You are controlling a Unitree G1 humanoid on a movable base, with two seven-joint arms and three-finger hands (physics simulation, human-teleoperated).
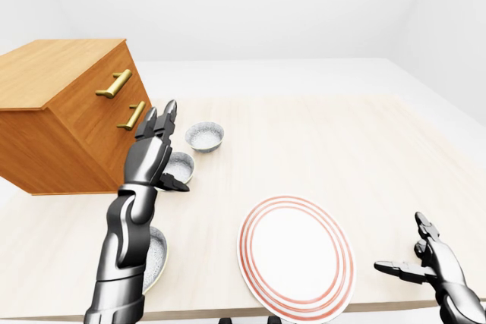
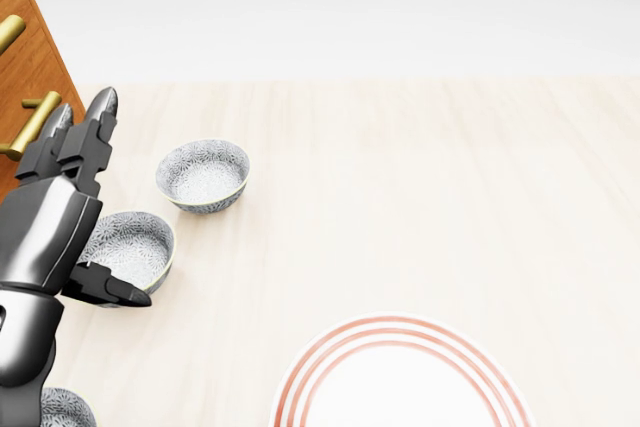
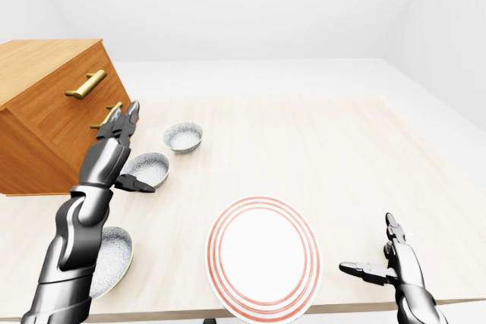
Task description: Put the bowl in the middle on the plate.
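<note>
Three patterned grey bowls lie in a line at the left of the table. The middle bowl point(image 2: 135, 245) is partly covered by my left hand point(image 2: 115, 207), which is open above its left rim, fingers pointing up and thumb over the near rim, without closing on it. The far bowl point(image 2: 203, 175) is uncovered. My left forearm hides part of the near bowl point(image 3: 114, 254). The white plate point(image 1: 296, 257) with red rings lies at the bottom centre, empty. My right hand point(image 1: 402, 246) hovers open at the bottom right, to the right of the plate.
A wooden drawer chest point(image 1: 61, 111) with brass handles point(image 1: 114, 84) stands at the left, close beside my left hand and the bowls. The pale wooden table point(image 1: 342, 149) stretches to the right and top of the view. White floor and walls lie beyond.
</note>
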